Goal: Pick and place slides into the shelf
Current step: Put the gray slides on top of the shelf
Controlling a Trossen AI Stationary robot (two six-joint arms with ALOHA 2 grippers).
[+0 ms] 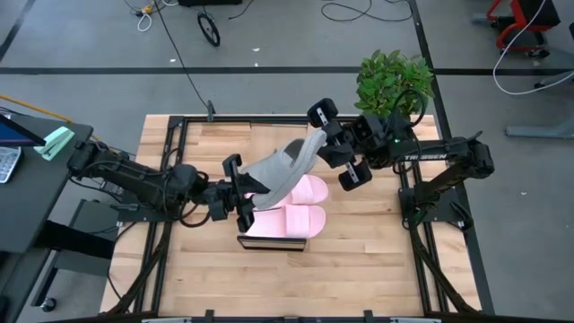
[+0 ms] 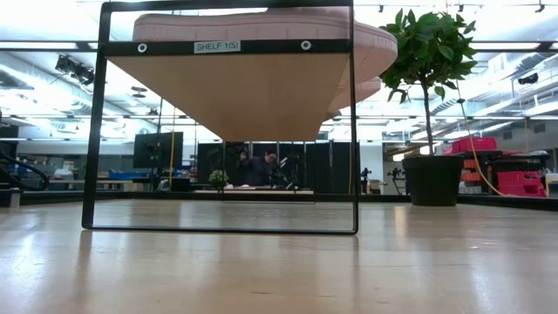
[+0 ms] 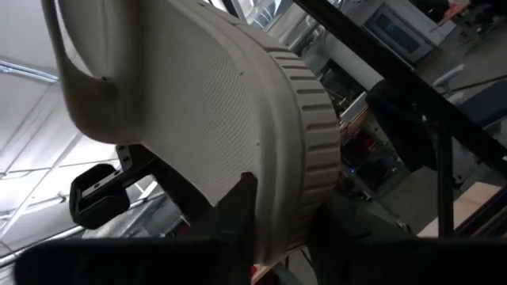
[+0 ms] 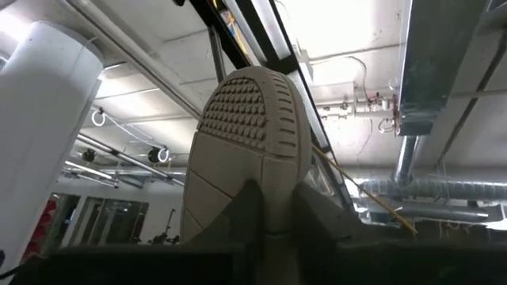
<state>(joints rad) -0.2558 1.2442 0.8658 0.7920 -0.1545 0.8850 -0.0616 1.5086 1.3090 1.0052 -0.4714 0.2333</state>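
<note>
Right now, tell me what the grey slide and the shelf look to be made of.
Grey slide: seemingly soft matte foam; it has a dimpled, moulded tread and ribbed edge, and holds its shape between the left tool and right tool.
Shelf: pale, unglossy wood plank on thin black framing, probably painted metal.

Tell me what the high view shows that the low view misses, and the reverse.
Only the high view shows both arms: the left gripper and the right gripper each clamp an end of a grey slide held above the two pink slides. Only the low view shows the shelf label, the open space under the plank, and a person far behind. Both show the shelf, the pink slides on top of it, and the potted plant.
</note>
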